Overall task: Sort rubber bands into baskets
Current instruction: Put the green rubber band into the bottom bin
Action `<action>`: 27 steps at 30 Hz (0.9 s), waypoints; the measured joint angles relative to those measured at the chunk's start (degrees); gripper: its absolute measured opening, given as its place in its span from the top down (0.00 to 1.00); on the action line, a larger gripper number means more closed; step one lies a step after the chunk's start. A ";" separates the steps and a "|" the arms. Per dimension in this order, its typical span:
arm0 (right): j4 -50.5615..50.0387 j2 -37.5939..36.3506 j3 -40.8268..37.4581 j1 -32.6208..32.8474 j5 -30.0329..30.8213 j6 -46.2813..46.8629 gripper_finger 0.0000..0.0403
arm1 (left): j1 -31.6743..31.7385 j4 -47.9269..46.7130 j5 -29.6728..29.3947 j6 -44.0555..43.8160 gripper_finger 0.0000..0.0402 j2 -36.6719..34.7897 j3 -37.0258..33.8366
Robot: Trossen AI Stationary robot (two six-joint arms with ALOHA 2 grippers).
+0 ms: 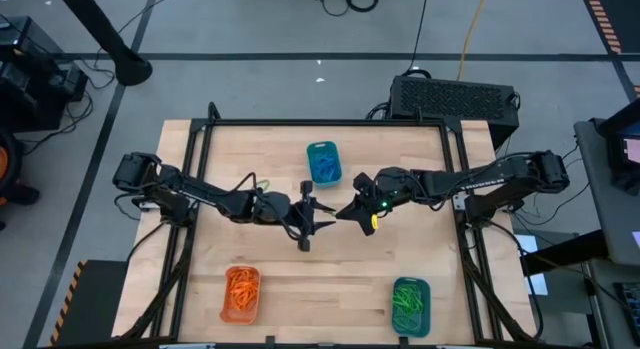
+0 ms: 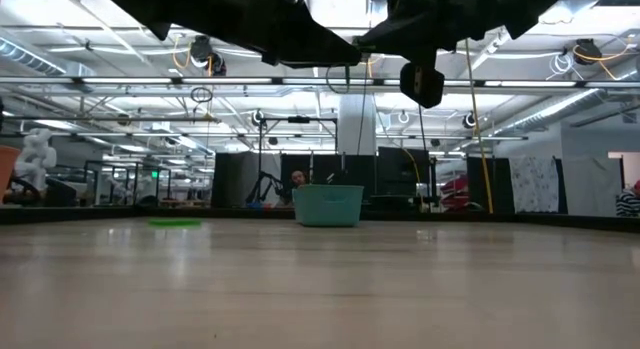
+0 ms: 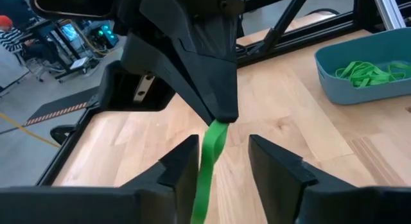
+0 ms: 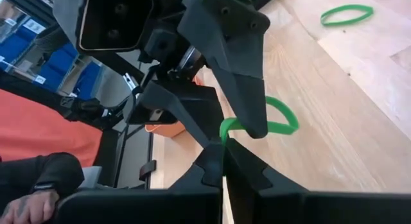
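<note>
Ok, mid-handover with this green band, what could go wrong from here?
1. The green band is pinched only by the shut right tool; the left tool has its fingers apart around it. If the right lets go early, the band likely drops to the table.
2. Both tools sit nearly tip to tip, so a small misjudged move could knock them together.

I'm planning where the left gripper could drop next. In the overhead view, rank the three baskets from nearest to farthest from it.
From the left gripper, mid-table:
1. Teal basket with blue bands, at the table's far side, just to the gripper's right.
2. Orange basket, near edge, to its left.
3. Teal basket with green bands, near edge, to its right; only slightly farther than the orange one.
</note>
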 joint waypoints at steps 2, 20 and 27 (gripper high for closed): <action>-0.03 0.00 -0.01 0.00 0.00 0.00 1.00 | 0.00 0.15 0.00 -0.02 0.67 0.00 0.00; -3.01 -0.40 -0.01 -2.14 0.00 -3.23 0.74 | -0.39 -0.33 0.31 -1.46 0.99 -0.04 0.00; -10.04 -1.69 0.01 -4.82 -2.92 -3.47 0.55 | -4.13 2.08 4.08 -5.64 1.00 0.17 -0.02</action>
